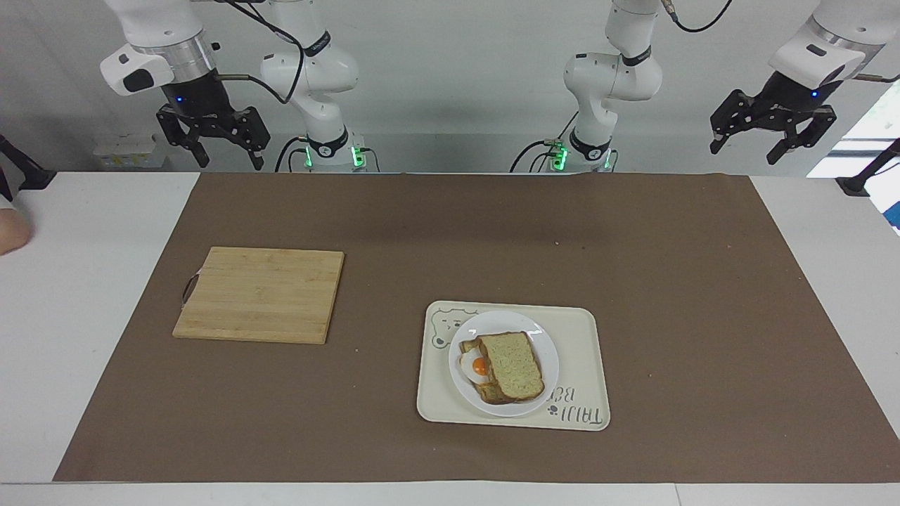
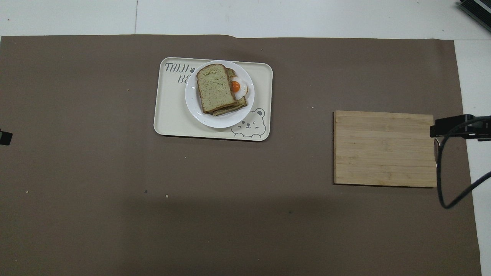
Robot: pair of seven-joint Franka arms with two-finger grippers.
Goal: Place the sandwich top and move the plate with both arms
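Right black two-fingered gripper (image 1: 212, 144): raised at the right arm's end of the table, jaws apart, empty. Rectangular bamboo cutting board (image 1: 261, 294): flat on the brown mat (image 1: 675, 281), bare. Small round white plate (image 1: 545, 365): on the cream rectangular bear tray (image 1: 587, 351). Pale speckled bread slice, the sandwich top (image 1: 513, 364): on the fried-egg toast (image 1: 472, 365) on that plate. Left black gripper (image 1: 772, 133): raised at the left arm's end, jaws apart, empty.

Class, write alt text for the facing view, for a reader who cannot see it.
A sandwich top lies on egg toast on a white plate on a cream tray. A wooden board lies toward the right arm's end. Left gripper and right gripper hang open, empty.
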